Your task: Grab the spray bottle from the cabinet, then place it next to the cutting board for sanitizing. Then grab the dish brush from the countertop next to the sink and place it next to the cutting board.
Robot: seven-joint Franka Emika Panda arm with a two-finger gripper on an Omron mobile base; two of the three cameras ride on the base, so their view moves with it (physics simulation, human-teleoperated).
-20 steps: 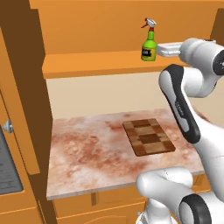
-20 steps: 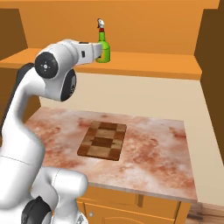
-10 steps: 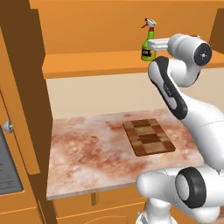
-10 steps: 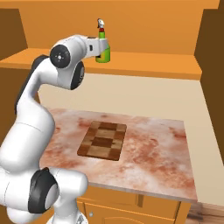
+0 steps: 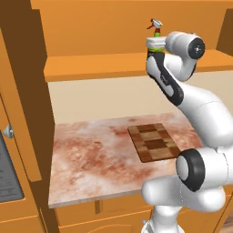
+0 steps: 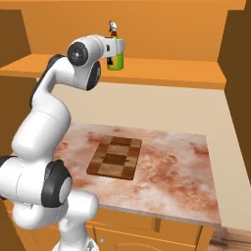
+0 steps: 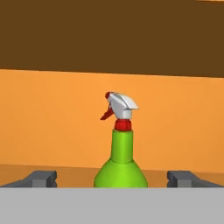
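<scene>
Spray bottle [image 7: 121,151]: one of them, green with a white trigger head and a red tip, standing upright on the shelf [image 6: 162,71] of the open cabinet [image 5: 91,32]. In the right base view it stands close to the shelf's front edge, with the cabinet's orange back wall behind it. It is the single thing on that shelf.

The end effector [image 7: 113,178] is level with the neck and upper body of the bottle, its two dark fingertips [image 7: 41,178] spread wide, one on each side of the green body. A clear gap shows between each tip and the bottle in the hand view, so the jaws stand apart and clamp nothing. From the left base view the white hand covers the bottle's middle, with the trigger head rising above it; from the right base view the hand overlaps the bottle's neck and the label below stays in sight.

One cutting board [image 6: 115,157], checkered in light and dark brown, lies flat on the marble surface [image 6: 176,171] below the shelf, well apart from the bottle. It sits about midway between the front and back of the surface, nearer its right edge in the left base view.

One cabinet door [image 5: 18,136] with a round silver knob [image 5: 7,131] hangs open at the left.
</scene>
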